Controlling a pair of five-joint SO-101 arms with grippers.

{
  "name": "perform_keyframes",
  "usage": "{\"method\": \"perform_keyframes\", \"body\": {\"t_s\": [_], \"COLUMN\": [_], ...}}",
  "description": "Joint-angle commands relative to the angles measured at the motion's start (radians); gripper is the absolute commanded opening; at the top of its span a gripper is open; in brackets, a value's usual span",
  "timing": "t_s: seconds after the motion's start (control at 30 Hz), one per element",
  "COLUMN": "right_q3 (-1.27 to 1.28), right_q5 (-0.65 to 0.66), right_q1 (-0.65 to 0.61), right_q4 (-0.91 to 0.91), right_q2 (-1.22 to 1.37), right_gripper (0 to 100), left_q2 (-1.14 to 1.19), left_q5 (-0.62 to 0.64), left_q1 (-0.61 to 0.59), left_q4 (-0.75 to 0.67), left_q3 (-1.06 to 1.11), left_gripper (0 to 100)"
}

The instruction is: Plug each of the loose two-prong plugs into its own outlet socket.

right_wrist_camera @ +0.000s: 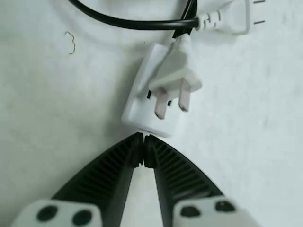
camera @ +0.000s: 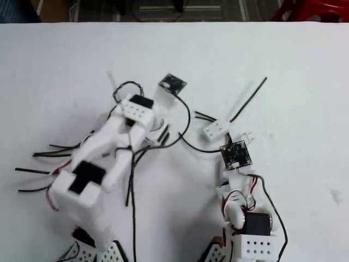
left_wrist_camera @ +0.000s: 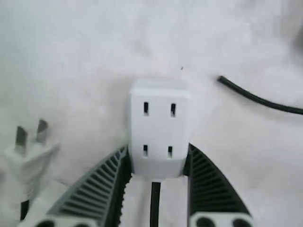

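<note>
My left gripper (left_wrist_camera: 156, 153) is shut on the near end of a white outlet block (left_wrist_camera: 159, 123) with two pairs of slots facing up. Beside it lies a loose white two-prong plug (left_wrist_camera: 29, 153), prongs pointing away from the gripper. My right gripper (right_wrist_camera: 143, 142) is shut and empty, its tips just short of a second white outlet block (right_wrist_camera: 139, 111). A white plug (right_wrist_camera: 175, 71) rests on that block, its prongs unplugged and pointing toward the gripper. Another small plug (right_wrist_camera: 236, 16) lies beyond it on a black cable. From above, this block (camera: 217, 129) sits ahead of the right arm (camera: 240, 213).
Black cables (camera: 185, 117) loop across the white table (camera: 283, 65) between the two arms. More loose wires (camera: 38, 155) trail to the left of the left arm (camera: 103, 147). One black cable (left_wrist_camera: 258, 98) runs past the held block.
</note>
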Motion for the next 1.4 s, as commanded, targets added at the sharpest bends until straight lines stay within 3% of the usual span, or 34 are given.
{"method": "perform_keyframes", "body": {"t_s": [0.0, 0.2, 0.5, 0.77, 0.97, 1.2, 1.37], "right_q3": [0.011, 0.011, 0.011, 0.011, 0.011, 0.011, 0.011], "right_q5": [0.006, 0.006, 0.006, 0.006, 0.006, 0.006, 0.006], "right_q1": [-0.002, -0.002, -0.002, -0.002, -0.002, -0.002, -0.002], "right_q4": [0.002, 0.002, 0.002, 0.002, 0.002, 0.002, 0.002], "right_q2": [-0.010, -0.010, -0.010, -0.010, -0.010, -0.010, -0.010], "right_gripper": [2.3, 2.3, 2.3, 2.3, 2.3, 2.3, 2.3], "left_q2": [0.162, 0.254, 0.035, -0.010, 0.159, 0.495, 0.694], "left_q5": [0.009, 0.012, 0.002, -0.121, -0.184, -0.307, -0.368], "left_q1": [-0.010, -0.019, -0.096, -0.357, -0.499, -0.518, -0.522], "left_q4": [0.210, 0.299, 0.324, 0.348, 0.377, 0.620, 0.701], "left_q3": [-0.272, -0.425, -0.450, -0.545, -0.740, -1.135, -1.382], "left_gripper": [6, 24, 26, 26, 26, 26, 26]}}
